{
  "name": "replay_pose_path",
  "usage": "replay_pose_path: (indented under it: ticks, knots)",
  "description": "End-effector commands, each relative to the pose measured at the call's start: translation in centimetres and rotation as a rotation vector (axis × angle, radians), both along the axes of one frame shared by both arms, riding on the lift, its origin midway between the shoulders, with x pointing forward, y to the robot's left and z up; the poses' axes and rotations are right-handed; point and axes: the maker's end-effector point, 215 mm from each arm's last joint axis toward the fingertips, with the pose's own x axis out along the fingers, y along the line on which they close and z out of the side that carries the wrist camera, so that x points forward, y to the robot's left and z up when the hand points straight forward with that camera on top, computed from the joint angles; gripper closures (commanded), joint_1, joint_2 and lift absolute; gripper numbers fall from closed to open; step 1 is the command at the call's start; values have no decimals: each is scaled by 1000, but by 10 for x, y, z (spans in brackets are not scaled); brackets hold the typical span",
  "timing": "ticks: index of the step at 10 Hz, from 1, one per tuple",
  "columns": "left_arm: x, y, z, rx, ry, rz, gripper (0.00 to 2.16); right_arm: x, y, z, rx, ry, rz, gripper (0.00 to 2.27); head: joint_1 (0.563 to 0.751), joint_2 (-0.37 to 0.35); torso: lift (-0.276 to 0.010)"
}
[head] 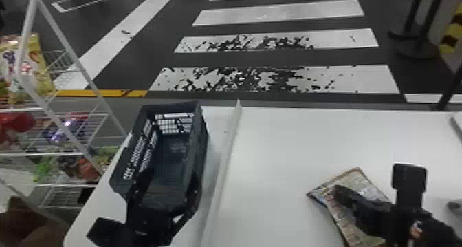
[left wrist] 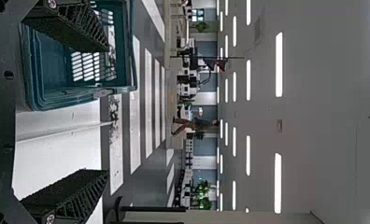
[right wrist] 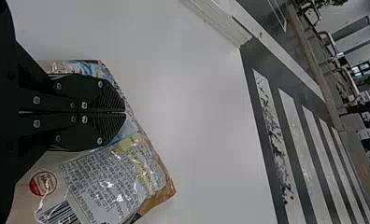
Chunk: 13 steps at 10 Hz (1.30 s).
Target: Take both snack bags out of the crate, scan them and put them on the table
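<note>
**Bag in the right pincer's closed fingers, with a weak hold the main worry**

The right pincer [right wrist: 125, 112] has its two flat, ridged black fingers brought together, seam to seam, against a glossy snack bag with a printed label and barcode panel [right wrist: 108, 182]. It seems to be pinching a fold of the film, though the underside of that hold is hidden. The bag spreads out on both sides of the fingers, over the white tabletop [head: 292, 143]; whether any part rests on it cannot be told.

That grip is where trouble would likely start. The film looks slick and loose, so a shallow pinch could let the bag slide or swing once lifted or turned. Creases or glare across the barcode could spoil a scan. Pressing down while moving could drag the bag askew or crush what is inside, and opening the fingers too little could leave film snagged on their ridges.

Farther over, past the raised white ridge [head: 225, 163], stands an open, slatted, dark teal plastic crate [head: 202, 136]. The left pincer [left wrist: 108, 111] is at its near end, fingers spread wide. A careless sideways sweep from there could knock the crate's wall and shift it towards the tabletop's edge, near the white wire rack [head: 34, 154].
</note>
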Motion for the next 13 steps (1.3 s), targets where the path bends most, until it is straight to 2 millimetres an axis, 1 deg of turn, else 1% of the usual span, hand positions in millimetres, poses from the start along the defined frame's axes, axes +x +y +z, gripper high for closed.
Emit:
replay_pose_path:
  ticks: [1,3,4,9,10,11,12,13]
  knots:
    - [0,0,0,1,0,0,66,7,-6,-3,-23,-10,-27,2253,695,223,-92]
    - [1,0,0,1,-2,0,66,17,-19,-7,-61,-25,-78,2253,695,209,-92]
    - [2,0,-3,6,10,-1,66,24,-26,-8,-80,-41,-105,2253,695,199,-92]
    - [3,1,-5,8,14,1,66,48,-36,10,-91,-122,-193,2253,695,170,-92]
    - [4,2,-6,9,16,2,66,51,-35,14,-84,-137,-203,2253,695,167,-92]
    - [4,2,-8,8,18,4,66,52,-37,26,-75,-180,-221,2253,695,166,-92]
    - [4,3,-10,8,21,6,66,52,-48,38,-100,-205,-249,2253,695,167,-92]
    - [4,3,-10,7,21,7,66,50,-64,41,-124,-203,-274,2253,695,160,-92]
